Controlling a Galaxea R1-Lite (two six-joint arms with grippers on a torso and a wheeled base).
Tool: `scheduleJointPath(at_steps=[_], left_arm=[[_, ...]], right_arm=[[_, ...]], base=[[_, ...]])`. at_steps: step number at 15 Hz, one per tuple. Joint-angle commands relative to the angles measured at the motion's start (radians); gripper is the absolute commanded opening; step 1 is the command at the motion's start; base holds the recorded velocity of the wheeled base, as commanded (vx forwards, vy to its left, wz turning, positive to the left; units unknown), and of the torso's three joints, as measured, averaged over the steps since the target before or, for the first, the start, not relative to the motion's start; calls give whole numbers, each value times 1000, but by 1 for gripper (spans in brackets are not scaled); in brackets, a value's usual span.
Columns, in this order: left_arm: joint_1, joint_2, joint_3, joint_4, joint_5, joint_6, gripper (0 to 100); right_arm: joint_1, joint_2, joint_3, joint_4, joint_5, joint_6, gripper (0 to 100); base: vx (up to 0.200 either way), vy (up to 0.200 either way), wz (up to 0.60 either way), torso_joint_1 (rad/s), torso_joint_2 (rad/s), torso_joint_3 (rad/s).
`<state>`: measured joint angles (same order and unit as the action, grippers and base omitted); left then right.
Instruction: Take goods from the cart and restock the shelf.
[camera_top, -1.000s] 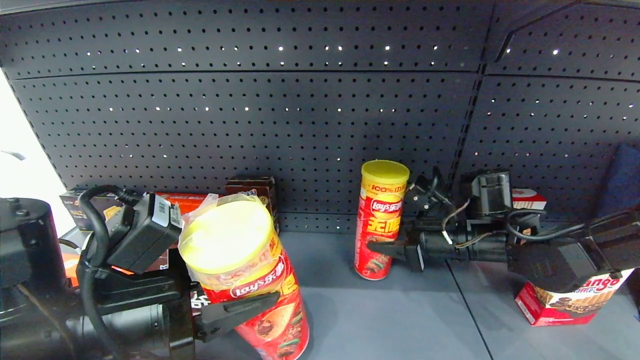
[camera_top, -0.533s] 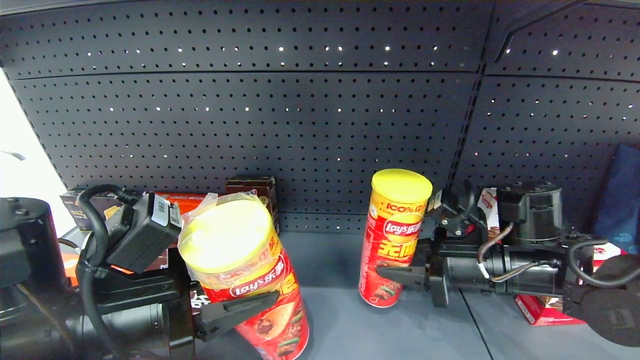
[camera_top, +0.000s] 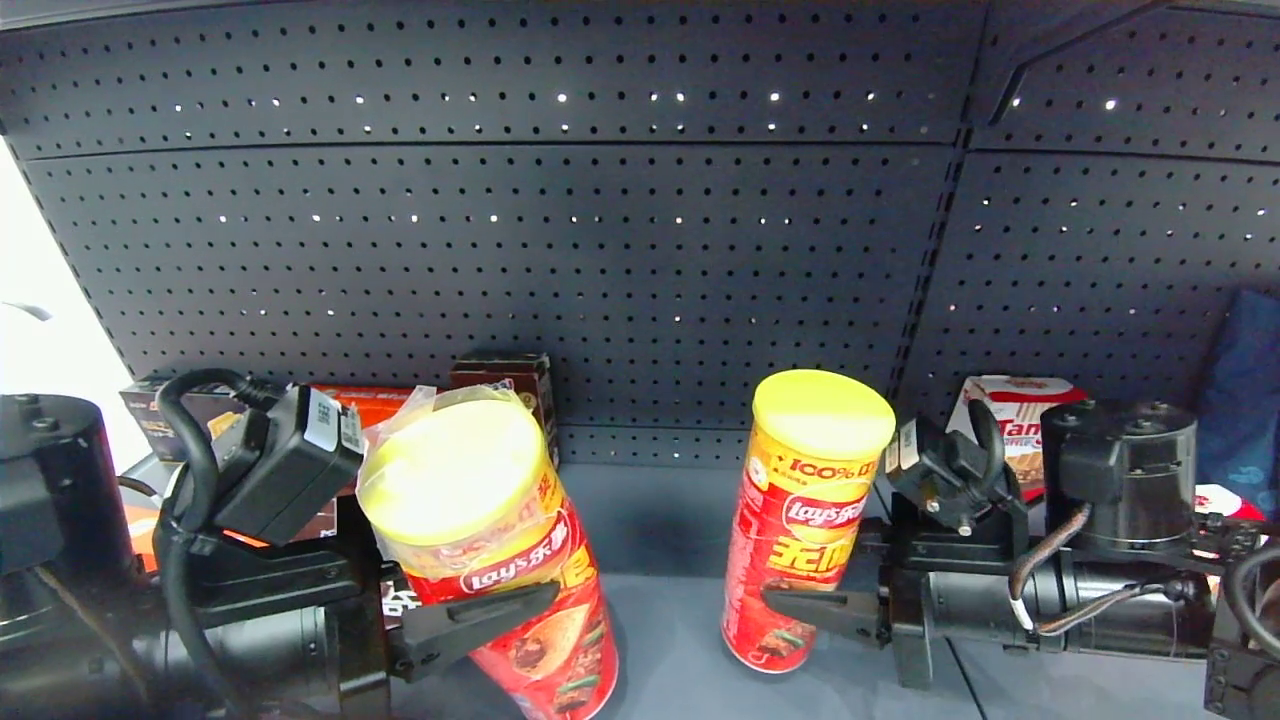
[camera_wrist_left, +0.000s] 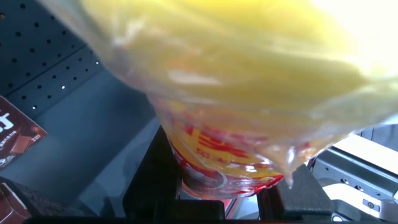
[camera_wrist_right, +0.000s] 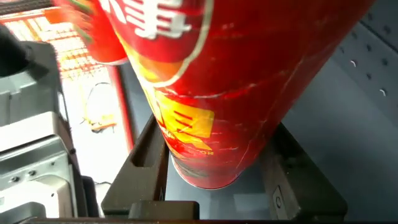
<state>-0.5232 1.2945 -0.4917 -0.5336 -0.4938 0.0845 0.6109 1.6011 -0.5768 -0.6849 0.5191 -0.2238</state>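
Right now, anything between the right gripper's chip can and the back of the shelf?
Nothing visible. Only open shelf floor lies between the chip can and the pegboard; the wafer box stands off to its right.

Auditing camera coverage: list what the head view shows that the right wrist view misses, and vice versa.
Head view only: the yellow lids of the wrapped chip can and the right chip can, a brown box, a wafer box. Right wrist view only: grey metal framing. Both: the right gripper clamping its can, the grey shelf.
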Motion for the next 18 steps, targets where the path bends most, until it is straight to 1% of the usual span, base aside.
scheduleJointPath(at_steps=[1,6,13,15,18], left_arm=[[0,0,1,0,0,0,0],[0,5,1,0,0,0,0],[0,5,2,0,0,0,0],[14,3,4,0,0,1,0],[17,3,5,0,-2,3,0]], right_arm=[[12,3,32,-31,-2,1,0],[9,13,78,-38,-4,3,0],[10,80,61,-65,-4,4,0],[10,89,58,-71,-4,4,0],[12,99,60,-73,-4,3,0]], base=[[0,0,0,0,0,0],[0,0,0,0,0,0],[0,0,0,0,0,0],[0,0,0,0,0,0],[0,0,0,0,0,0]])
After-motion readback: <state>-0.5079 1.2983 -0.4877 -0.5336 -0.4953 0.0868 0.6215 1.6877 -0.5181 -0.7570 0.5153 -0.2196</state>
